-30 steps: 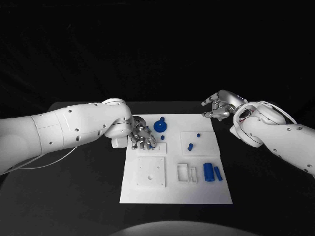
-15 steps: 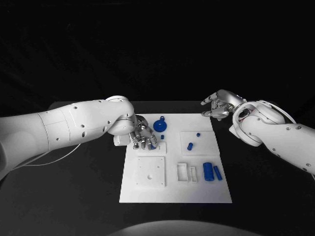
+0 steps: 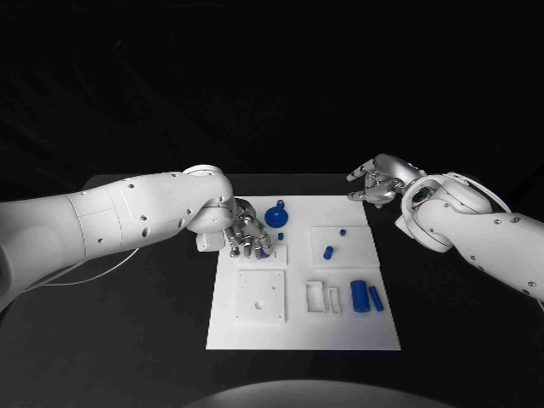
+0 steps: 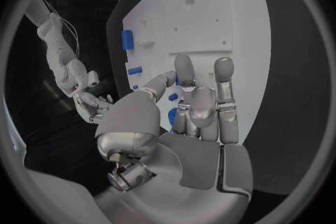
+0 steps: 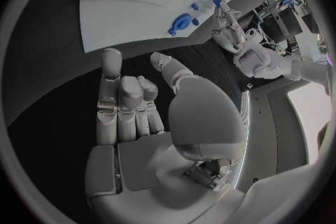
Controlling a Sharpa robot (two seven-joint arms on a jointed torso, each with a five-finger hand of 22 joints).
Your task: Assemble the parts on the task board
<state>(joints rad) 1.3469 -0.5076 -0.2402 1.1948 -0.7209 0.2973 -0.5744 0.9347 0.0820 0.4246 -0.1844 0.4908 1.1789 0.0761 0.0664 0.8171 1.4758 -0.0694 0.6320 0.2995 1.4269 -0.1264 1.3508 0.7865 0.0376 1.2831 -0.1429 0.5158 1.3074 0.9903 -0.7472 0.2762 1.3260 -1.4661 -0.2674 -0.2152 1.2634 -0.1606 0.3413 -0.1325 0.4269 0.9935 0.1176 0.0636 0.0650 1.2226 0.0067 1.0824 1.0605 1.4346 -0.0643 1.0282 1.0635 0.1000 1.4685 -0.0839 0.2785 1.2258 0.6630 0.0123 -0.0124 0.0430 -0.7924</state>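
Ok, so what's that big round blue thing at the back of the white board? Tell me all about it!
The round blue part looks like a flat disc with a short stem on its far side, smooth and plastic-looking. It sits on the white task board near its far edge. The left hand hovers right beside it; whether they touch, I cannot tell.

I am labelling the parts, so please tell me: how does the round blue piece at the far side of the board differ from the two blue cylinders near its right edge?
The round blue piece is flat and disc-like with a small handle; the two blue cylinders are long. It lies beside the left robot hand; the cylinders lie side by side, far from both hands. All are blue and rest on the task board.
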